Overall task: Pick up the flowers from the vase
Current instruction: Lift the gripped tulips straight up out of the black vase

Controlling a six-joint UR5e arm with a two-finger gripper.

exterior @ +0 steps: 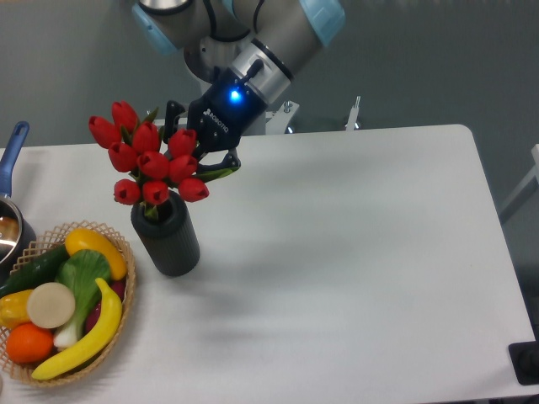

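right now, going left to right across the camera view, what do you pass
pot → basket → vase → gripper, its jaws shut on the flowers → bare table

The flowers (150, 162) stand above the vase (166, 240), right of the basket (123, 296).

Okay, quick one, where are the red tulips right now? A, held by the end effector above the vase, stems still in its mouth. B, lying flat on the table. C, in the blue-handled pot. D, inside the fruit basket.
A: the end effector grips the tulips raised over the vase, stems still dipping into its mouth.
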